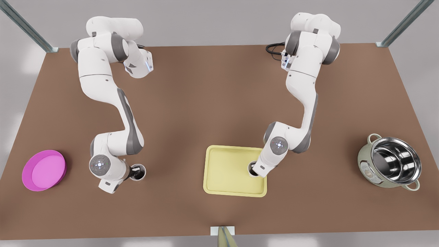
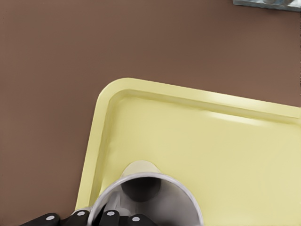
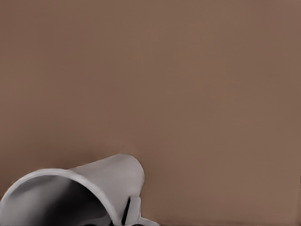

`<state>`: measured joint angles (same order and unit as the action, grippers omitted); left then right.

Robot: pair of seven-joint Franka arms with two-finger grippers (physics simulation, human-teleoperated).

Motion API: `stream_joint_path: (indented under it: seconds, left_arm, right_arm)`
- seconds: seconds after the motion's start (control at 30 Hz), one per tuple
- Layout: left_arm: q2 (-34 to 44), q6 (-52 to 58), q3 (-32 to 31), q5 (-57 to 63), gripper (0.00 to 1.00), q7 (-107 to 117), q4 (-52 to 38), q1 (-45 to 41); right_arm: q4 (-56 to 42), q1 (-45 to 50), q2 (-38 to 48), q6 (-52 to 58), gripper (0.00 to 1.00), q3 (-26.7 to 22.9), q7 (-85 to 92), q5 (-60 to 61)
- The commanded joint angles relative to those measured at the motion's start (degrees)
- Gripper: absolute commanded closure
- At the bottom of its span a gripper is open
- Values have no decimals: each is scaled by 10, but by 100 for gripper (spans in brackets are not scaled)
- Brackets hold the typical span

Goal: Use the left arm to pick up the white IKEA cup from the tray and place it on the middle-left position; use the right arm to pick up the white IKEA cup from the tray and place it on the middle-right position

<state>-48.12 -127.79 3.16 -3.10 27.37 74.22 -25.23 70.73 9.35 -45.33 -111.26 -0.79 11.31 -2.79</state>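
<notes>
left gripper (image 1: 253, 168) at cup (image 2: 146, 200) on tray (image 2: 244, 155), right gripper (image 1: 134, 172) apparently holding second cup (image 3: 75, 195)

My front view looks steeply down on the whole table (image 1: 219, 103) from high up. My 2 wrist views sit close above cups, the left also sharing the tray (image 2: 141, 94).

Pink dish (image 1: 44, 170), round and shallow, on the brown table (image 1: 212, 99) near the front view's left edge; steel-lined pot (image 1: 391, 162) with pale green body and two handles near the right edge, well apart
</notes>
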Motion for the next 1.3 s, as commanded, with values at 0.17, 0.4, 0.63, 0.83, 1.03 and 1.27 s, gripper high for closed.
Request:
stream_joint_path:
  seconds: [0.17,0.4,0.63,0.83,1.03,1.27]
  left_arm:
    - [43,124,14,-9,100,-281,-6,155]
    - [58,-36,16,-15,100,-379,110,179]
    - [55,-35,13,-51,0,-377,108,179]
    - [96,22,16,-47,0,-377,104,179]
    - [417,293,33,10,0,-359,209,175]
    - [398,288,33,2,0,-334,182,176]
  right_arm:
    - [5,-3,-30,30,100,5,192,-21]
    - [5,-8,-29,56,0,8,188,9]
    - [-2,-27,-23,57,0,16,212,9]
    - [-2,-30,-20,57,0,21,212,9]
    - [-42,-25,32,107,0,0,159,6]
    - [-39,-41,239,308,0,-5,-66,11]
